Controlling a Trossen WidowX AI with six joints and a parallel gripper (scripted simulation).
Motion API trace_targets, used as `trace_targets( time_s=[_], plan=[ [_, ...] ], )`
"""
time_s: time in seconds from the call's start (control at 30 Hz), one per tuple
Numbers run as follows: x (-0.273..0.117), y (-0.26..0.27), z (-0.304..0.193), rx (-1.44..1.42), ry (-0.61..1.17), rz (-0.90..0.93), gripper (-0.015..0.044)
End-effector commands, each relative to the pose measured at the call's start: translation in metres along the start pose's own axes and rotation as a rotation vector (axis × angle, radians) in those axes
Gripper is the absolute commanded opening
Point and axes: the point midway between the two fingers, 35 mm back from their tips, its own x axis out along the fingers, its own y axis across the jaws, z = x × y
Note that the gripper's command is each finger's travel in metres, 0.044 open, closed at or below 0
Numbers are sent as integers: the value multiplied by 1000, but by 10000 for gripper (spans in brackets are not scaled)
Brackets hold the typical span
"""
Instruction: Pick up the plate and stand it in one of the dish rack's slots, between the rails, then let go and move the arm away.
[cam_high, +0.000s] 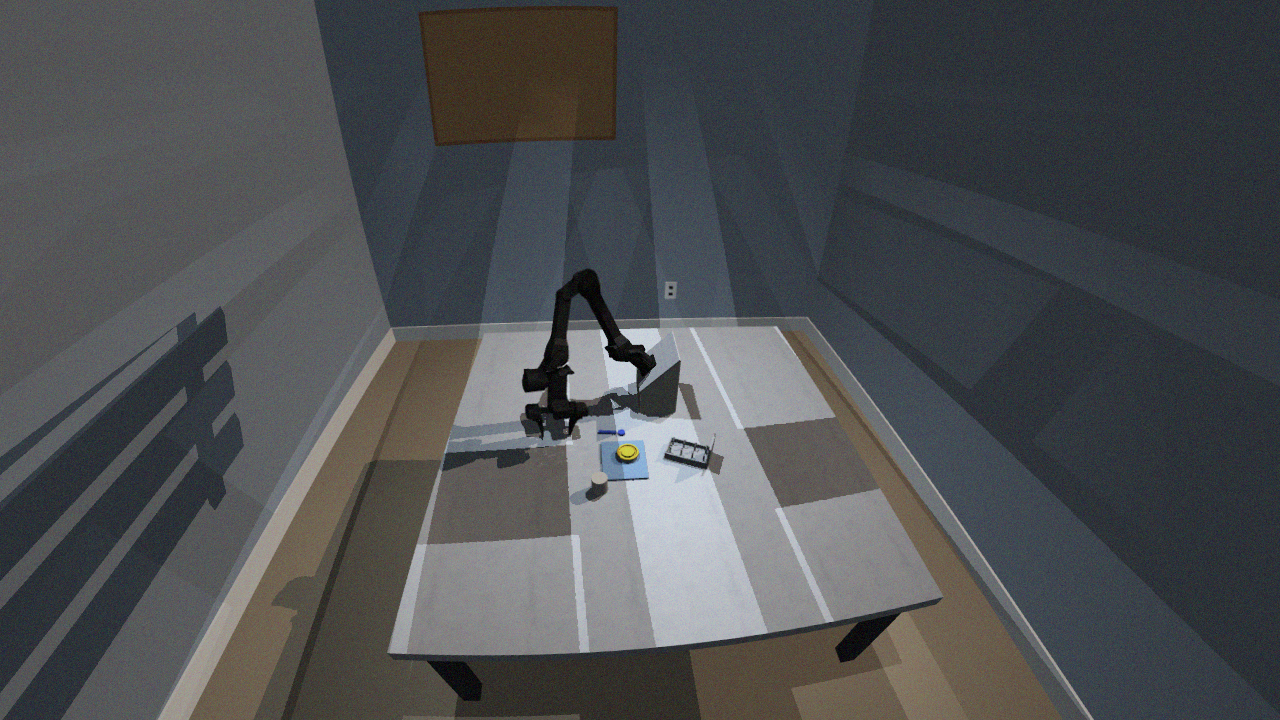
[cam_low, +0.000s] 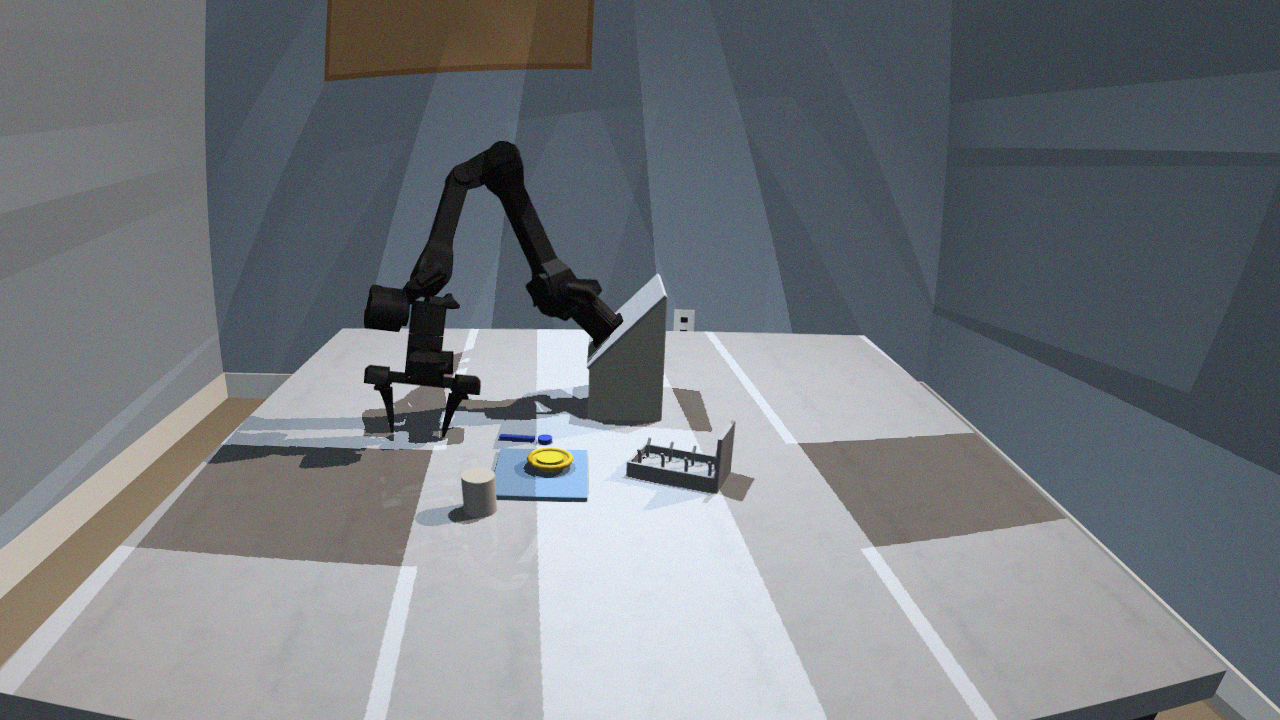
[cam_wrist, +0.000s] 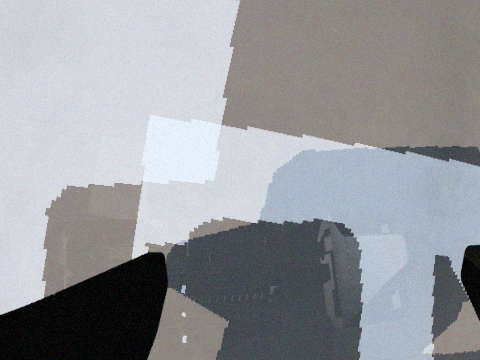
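The yellow plate (cam_high: 627, 453) (cam_low: 548, 458) lies flat, face up, on a blue mat (cam_high: 617, 472) (cam_low: 537, 488). The dark dish rack (cam_high: 685, 462) (cam_low: 671, 474) stands on the table to the right of the mat, with upright rails inside and a tall panel at its right end. No plate stands in it. My gripper (cam_high: 555, 436) (cam_low: 418, 434) (cam_wrist: 318, 268) is open and empty, pointing down low above the table, to the left of the mat and further back than the plate. The wrist view shows only table and shadows between the fingers, neither plate nor rack.
A grey-beige cylinder (cam_high: 598, 483) (cam_low: 478, 493) stands at the mat's front left. A blue spoon-like utensil (cam_high: 608, 432) (cam_low: 516, 437) lies just behind the mat. The arm's wedge-shaped mount (cam_high: 658, 394) (cam_low: 626, 385) stands behind the mat and rack.
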Motion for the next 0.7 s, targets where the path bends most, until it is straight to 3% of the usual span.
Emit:
trace_targets(
  time_s=[0.0,0.33,0.67],
  plan=[
    [8,29,30,72,15,125,400],
    [-4,110,110,143,155,288,400],
    [-38,169,157,218,296,169,400]
  ],
)
